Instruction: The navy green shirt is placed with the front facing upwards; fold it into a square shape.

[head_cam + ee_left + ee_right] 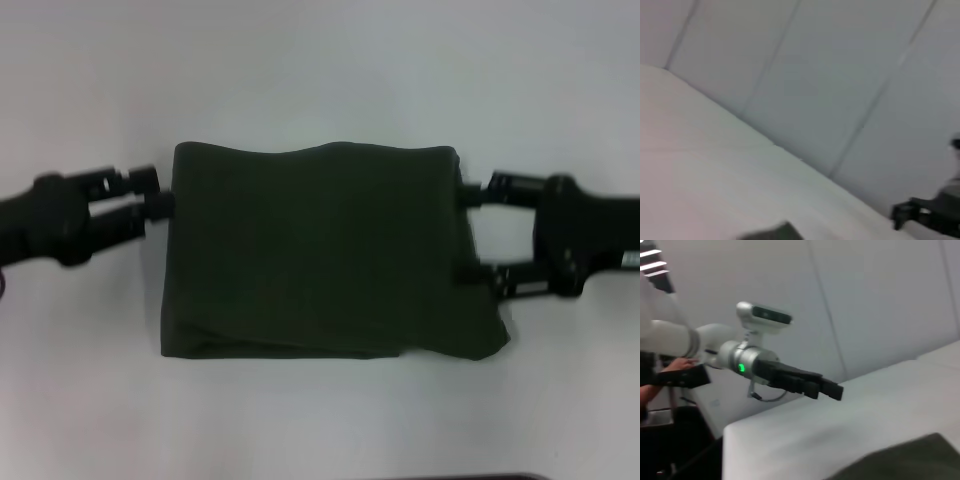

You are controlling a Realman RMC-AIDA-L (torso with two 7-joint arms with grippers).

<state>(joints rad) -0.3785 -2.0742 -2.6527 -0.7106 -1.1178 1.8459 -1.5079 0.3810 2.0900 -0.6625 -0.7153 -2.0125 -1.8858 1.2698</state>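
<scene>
shirt: the navy green shirt (320, 250) lies folded in a wide rectangle on the table (320, 60) | left gripper (160, 192) narrow at its edge | right gripper (470, 232) wide, maybe letting go

Navy green shirt (320, 250) lies folded, lettering and neck label hidden. Left gripper (160, 193) fingertips at 9 o'clock edge, right gripper (466, 232) tips at 3 o'clock vanish against cloth. Both wrist views cut the shirt off.
</scene>
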